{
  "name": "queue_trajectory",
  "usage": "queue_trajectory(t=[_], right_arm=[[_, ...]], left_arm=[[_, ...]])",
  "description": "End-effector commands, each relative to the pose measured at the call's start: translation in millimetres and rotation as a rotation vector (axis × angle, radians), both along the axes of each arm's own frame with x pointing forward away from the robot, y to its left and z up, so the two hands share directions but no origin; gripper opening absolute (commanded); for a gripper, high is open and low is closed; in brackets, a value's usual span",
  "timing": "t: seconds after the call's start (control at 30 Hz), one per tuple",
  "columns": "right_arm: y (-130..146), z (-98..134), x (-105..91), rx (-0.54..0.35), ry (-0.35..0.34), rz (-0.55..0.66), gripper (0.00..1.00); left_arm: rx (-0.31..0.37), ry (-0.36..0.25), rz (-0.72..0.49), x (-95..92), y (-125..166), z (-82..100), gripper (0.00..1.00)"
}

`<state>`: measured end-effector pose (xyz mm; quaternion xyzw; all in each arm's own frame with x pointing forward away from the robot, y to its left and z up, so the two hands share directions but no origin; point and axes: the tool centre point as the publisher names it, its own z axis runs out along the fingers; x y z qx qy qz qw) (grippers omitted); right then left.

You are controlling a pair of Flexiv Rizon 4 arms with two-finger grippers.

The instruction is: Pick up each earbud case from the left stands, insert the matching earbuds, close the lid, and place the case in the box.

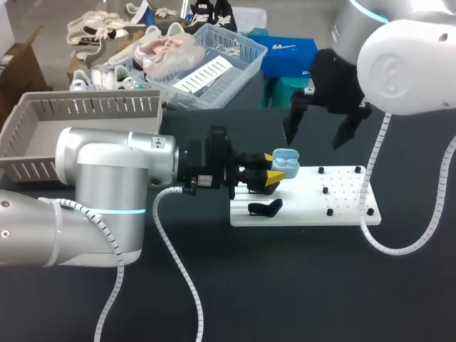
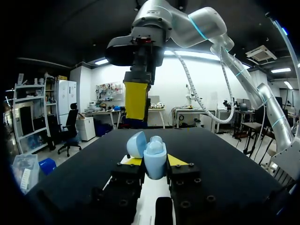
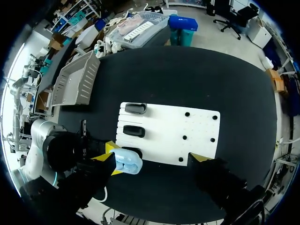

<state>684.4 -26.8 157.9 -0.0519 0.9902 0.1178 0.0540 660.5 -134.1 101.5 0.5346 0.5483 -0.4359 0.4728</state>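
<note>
Left hand point(image 1: 273, 169) around case point(image 1: 287, 162), board point(image 1: 345, 196) edge.

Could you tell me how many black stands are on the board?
3, in a row at one end of the board: an end stand and the middle stand, both empty, and a third stand partly hidden by the case in the left gripper.

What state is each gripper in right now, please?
Left gripper: shut on the light blue earbud case, whose lid is open.
Right gripper: open, holding nothing.
</note>
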Motion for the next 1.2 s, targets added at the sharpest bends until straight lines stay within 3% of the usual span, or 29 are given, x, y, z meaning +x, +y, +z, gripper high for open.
queue_trajectory(t=[0.03, 0.5, 1.2], right_arm=[[-3, -2, 11.4, -0.004, 0.010, -0.008, 1.00], [1, -25, 23.8, -0.037, 0.056, -0.016, 1.00], [-6, -25, -7.1, -0.053, 0.080, -0.006, 1.00]], left_arm=[[-0.002, -0.001, 0.002, -0.1, 0, -0.5, 0.00], [-0.002, -0.001, 0.002, -0.1, 0, -0.5, 0.00], [-0.002, -0.001, 0.002, -0.1, 0, -0.5, 0.00]])
